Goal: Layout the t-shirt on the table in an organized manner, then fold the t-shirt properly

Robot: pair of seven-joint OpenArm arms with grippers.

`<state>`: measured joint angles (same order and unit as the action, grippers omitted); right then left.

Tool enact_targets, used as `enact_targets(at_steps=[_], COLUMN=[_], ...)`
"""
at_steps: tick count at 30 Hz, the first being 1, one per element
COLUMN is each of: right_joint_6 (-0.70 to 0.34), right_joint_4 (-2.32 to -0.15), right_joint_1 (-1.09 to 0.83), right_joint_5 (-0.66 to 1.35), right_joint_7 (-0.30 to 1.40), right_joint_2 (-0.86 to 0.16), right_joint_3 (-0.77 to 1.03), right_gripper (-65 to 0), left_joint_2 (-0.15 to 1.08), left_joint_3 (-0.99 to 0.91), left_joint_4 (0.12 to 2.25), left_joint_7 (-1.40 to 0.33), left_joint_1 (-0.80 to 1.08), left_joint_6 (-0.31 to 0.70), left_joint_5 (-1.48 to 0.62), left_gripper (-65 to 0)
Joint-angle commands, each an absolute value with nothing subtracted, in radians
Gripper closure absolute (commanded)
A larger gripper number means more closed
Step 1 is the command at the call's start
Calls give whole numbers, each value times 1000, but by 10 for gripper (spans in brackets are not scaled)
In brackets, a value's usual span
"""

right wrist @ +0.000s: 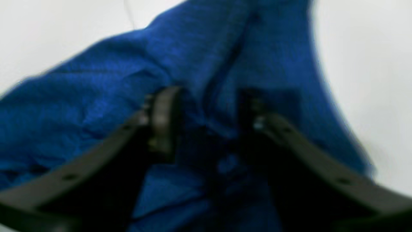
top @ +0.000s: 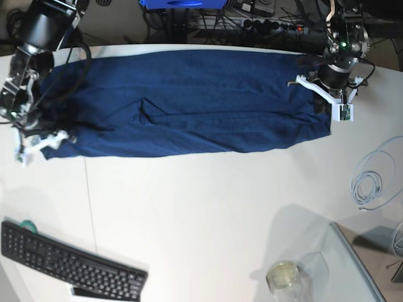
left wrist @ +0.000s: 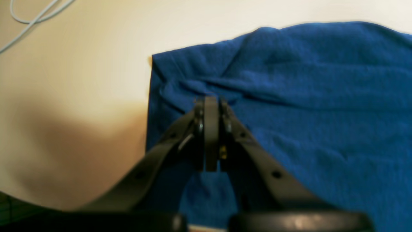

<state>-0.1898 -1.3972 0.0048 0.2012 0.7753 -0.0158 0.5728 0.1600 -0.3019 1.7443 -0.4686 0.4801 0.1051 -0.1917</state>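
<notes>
The left end effector (left wrist: 210, 100), a black two-fingered clamp, has its jaws pressed together on a pinched ridge of the large dark navy blue knit t-shirt (left wrist: 289, 96) near the cloth's corner; in the base view it sits at about 2 o'clock on the bench. The right end effector (right wrist: 209, 119), also black, stands with its jaws apart, straddling a raised fold of the same shirt with cloth between the fingers but not clamped; in the base view it is at about 9 o'clock, at the shirt's opposite end.

The step in hand looks like spreading the garment flat before folding. To do it well, the left clamp should keep its hold and give a gentle outward pull toward 3 o'clock while the right end effector either takes a fresh hold on the hem edge or clears away without dragging the fold along. Pulling evenly from both ends would likely take out the diagonal creases.

The shirt lies as a long band across the far part of the wide smooth white bench (top: 201, 207), running from 9 to 3 o'clock. Its surface is soft and matte, with wrinkles radiating from both held ends and a crease near the middle. Sleeves cannot be told apart.
</notes>
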Motion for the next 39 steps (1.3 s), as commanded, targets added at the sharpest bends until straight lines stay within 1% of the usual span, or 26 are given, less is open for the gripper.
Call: enact_targets(at_steps=[1, 3, 5, 6, 9, 10, 12, 15, 20, 25, 28, 31, 34, 36, 39], right_joint_6=[-197, -197, -199, -199, -199, -199, -199, -199, -191, -188, -143, -125, -122, -117, -68], right_joint_4=[-1455, -1494, -1489, -1471, -1391, -1360, -1290, -1165, -1012, -983, -983, -983, -983, -983, -989], right_joint_1=[15, 8, 15, 19, 56, 65, 94, 139, 174, 173, 171, 168, 166, 165, 150], right_joint_5=[213, 211, 211, 211, 213, 213, 209, 209, 209, 209, 209, 209, 209, 209, 209], right_joint_7=[737, 713, 691, 679, 618, 591, 558, 545, 493, 483, 481, 481, 481, 481, 479], right_joint_2=[-24, -24, -54, -67, -82, -84, -84, -117, -162, -185, -186, -194, -199, -200, -203], right_joint_3=[581, 558, 518, 490, 432, 429, 427, 427, 429, 433, 433, 433, 435, 435, 435], right_gripper=[-323, -306, -243, -197, -8, 0, -24, -6, -5, -5, -5, -5, -5, -5, -5], left_joint_2=[168, 168, 168, 168, 168, 168, 170, 170, 171, 171, 173, 170, 166, 166, 165], left_joint_3=[-305, -303, -303, -303, -303, -303, -302, -302, -302, -302, -302, -300, -243, -211, -202], left_joint_4=[1761, 1747, 1721, 1704, 1676, 1667, 1638, 1595, 1492, 1399, 1339, 1291, 1254, 1245, 1250], left_joint_7=[-450, -446, -444, -444, -444, -444, -444, -444, -446, -449, -450, -450, -446, -447, -450], left_joint_1=[493, 504, 503, 499, 486, 479, 469, 437, 371, 294, 237, 180, 133, 107, 82], left_joint_6=[101, 101, 101, 101, 101, 101, 101, 101, 101, 101, 101, 101, 101, 101, 101], left_joint_5=[-197, -194, -189, -189, -188, -188, -188, -188, -186, -186, -185, -119, -39, -25, -28], left_gripper=[0, 0, 0, 0, 0, 0, 0, 0, 0, 0, 0, 0, 0, 0, 0])
